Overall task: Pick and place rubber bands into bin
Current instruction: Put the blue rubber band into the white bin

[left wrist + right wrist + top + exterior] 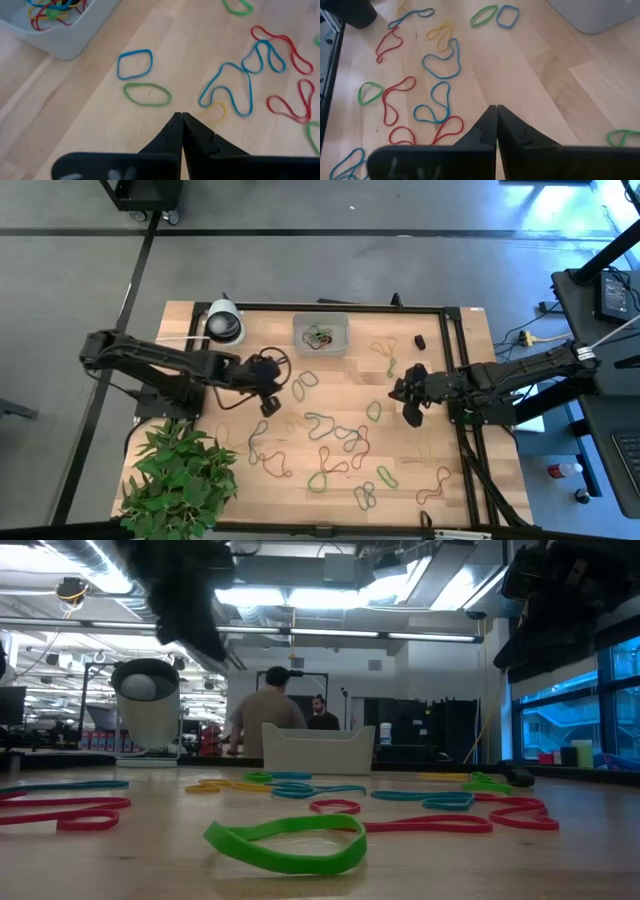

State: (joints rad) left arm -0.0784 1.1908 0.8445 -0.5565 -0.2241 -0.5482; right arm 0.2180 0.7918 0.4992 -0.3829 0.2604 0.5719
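Observation:
Many rubber bands (335, 442) in green, red, blue and yellow lie loose on the wooden table, and a green one (285, 840) shows close up in the low view. The clear bin (321, 333) stands near the table's far edge with a few bands inside (50, 9). My left gripper (268, 405) hovers shut left of the middle, above bare wood, near a green band (147, 94), a blue one (134, 64) and a yellow one (217, 110). My right gripper (412, 415) hovers shut right of the middle, with blue and red bands (437, 102) beyond its tips. Neither holds anything that shows.
A white-and-black lamp (224, 323) stands left of the bin. A green plant (180, 480) covers the near left corner. A small black object (419, 341) lies at the far right. Black frame rails (455, 340) run along the table's edges. People stand in the room behind (270, 710).

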